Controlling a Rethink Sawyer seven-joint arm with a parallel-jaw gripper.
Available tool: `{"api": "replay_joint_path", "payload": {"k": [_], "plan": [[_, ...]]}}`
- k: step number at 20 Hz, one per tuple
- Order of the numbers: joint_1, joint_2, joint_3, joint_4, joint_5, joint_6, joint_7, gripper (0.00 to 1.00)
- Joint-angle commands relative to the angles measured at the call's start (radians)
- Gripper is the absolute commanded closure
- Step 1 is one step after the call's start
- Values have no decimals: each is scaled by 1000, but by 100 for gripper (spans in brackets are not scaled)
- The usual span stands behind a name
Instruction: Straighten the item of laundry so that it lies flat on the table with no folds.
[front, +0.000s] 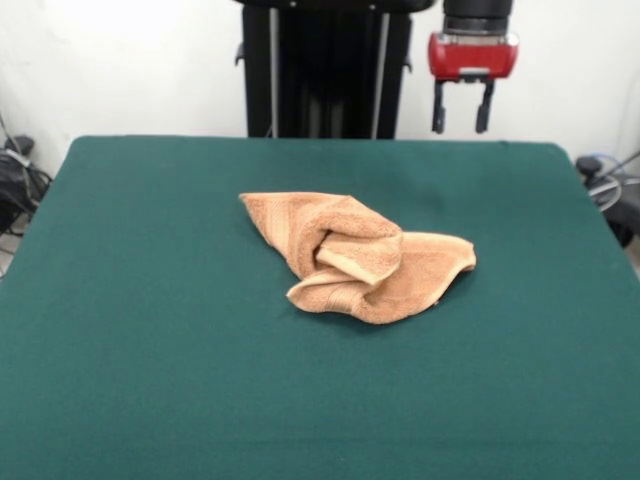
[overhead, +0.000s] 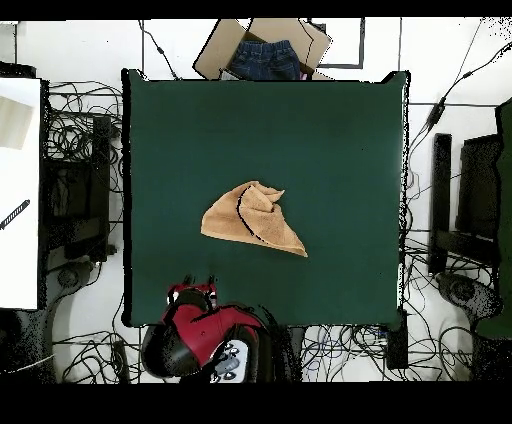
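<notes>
The item of laundry is an orange-tan terry towel lying crumpled near the middle of the dark green table, with its edges folded over and rolled toward its centre. From overhead the towel shows as a rough triangle with a fold line running across it, on the table. My gripper hangs high above the table's far edge, well behind and to the right of the towel, open with nothing between its two black fingers. In the overhead view the gripper sits at the table's bottom edge, apart from the towel.
A cardboard box holding dark blue cloth stands just beyond the table's top edge in the overhead view. Cables lie on the floor around the table, and a white surface runs along the left.
</notes>
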Motion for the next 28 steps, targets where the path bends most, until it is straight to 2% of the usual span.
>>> {"api": "replay_joint_path", "payload": {"k": [1,14,28], "plan": [[-6,71,95,-74,-7,47,70,0],[-46,69,138,-85,-10,102,46,0],[-6,49,99,-35,5,50,86,0]]}}
